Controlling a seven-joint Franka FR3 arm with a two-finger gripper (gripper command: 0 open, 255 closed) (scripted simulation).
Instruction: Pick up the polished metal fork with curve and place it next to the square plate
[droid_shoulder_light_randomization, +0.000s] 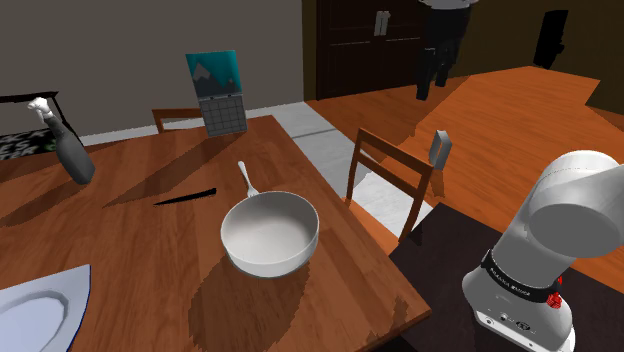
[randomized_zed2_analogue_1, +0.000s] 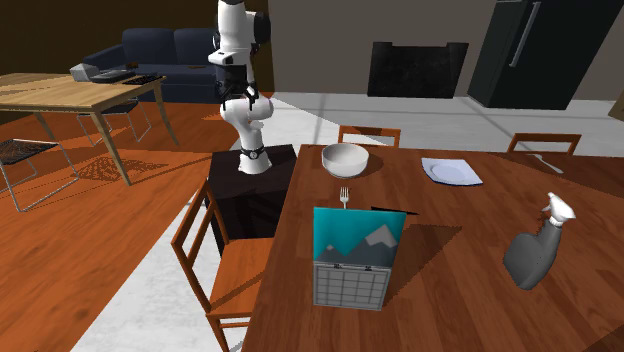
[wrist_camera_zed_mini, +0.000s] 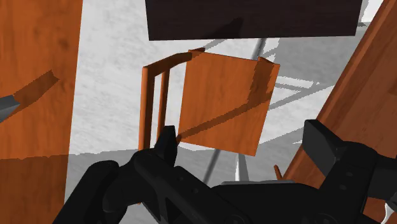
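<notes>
Wooden table: fork lies just beyond the white bowl; gripper gapes (empty) high above a chair.

White arm, smooth rounded shells. Farthest from the gripper, a black band rings the link, perhaps tiny lettering on it, a red dot just beside. Dark joints closer in; the gripper itself all black, blocky.

a brown wooden table carries a white bowl. a fork lies just beyond it in the shoulder view, with a black knife near the fork. a grey spray bottle, a standing picture card and a pale square plate sit well apart.
</notes>
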